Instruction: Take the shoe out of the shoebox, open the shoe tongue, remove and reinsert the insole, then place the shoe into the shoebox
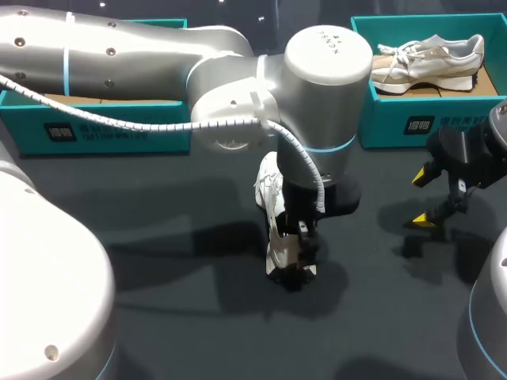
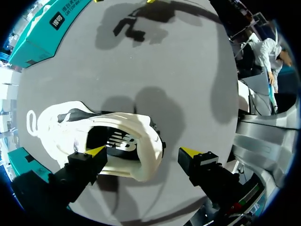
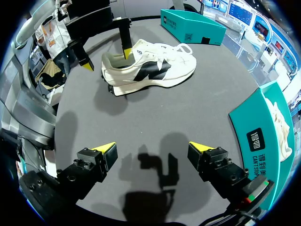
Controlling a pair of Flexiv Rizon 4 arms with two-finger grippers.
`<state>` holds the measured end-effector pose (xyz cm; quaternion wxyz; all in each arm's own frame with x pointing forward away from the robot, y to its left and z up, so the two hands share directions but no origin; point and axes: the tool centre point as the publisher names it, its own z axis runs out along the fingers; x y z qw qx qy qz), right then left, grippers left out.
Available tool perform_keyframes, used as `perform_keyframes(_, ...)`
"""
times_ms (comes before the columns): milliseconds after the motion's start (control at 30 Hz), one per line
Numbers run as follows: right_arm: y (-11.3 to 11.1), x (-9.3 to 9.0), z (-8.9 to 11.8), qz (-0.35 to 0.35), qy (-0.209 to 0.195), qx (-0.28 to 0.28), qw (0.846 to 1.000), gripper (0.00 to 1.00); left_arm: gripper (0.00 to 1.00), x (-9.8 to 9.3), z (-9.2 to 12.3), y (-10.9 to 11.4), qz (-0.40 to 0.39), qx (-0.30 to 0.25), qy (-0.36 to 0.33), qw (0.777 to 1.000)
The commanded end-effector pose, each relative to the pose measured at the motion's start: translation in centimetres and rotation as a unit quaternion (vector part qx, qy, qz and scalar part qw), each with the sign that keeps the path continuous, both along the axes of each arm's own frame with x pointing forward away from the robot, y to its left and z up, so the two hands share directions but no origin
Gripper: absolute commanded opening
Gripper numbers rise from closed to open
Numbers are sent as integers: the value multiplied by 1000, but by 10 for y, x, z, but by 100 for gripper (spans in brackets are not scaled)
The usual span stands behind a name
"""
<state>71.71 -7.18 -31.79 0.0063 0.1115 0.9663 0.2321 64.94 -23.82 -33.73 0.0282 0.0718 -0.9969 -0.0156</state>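
Left shoebox (image 1: 32, 131), far left: mostly behind my left arm. I see only a brown liner strip, can't tell contents.
Shoe (image 1: 271, 190) out on table (image 1: 198, 332), centre, upright on sole, well apart from both boxes.
Left gripper (image 2: 143, 151) at heel: one finger inside collar opening, other outside behind heel, spread wide. Released, no pinch.
Right shoebox (image 1: 475, 119), far right: holds second sneaker (image 1: 428, 55), on its sole on brown liner.
Right gripper (image 3: 151, 147) near that box, over bare table, fingers apart, holding nothing.
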Motion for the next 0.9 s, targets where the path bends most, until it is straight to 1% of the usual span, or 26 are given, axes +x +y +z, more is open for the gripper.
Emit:
perform_keyframes(33, 1, -1, 0, -1, -1, -2, 1000, 100, 100, -3, -11, -4, -13, 3, -1, 1000)
perform_keyframes(267, 1, -1, 0, -1, -1, -2, 1000, 100, 100, -8, -30, -8, -44, 10, -4, 999)
perform_keyframes(500, 1, -1, 0, -1, -1, -2, 1000, 100, 100, -13, -35, -3, -62, 5, -10, 998)
perform_keyframes(667, 1, -1, 0, -1, -1, -2, 1000, 100, 93, -16, -38, 0, -74, 2, -16, 997)
perform_keyframes(900, 1, -1, 0, -1, -1, -2, 1000, 100, 89, -19, -43, 0, -83, 1, -17, 996)
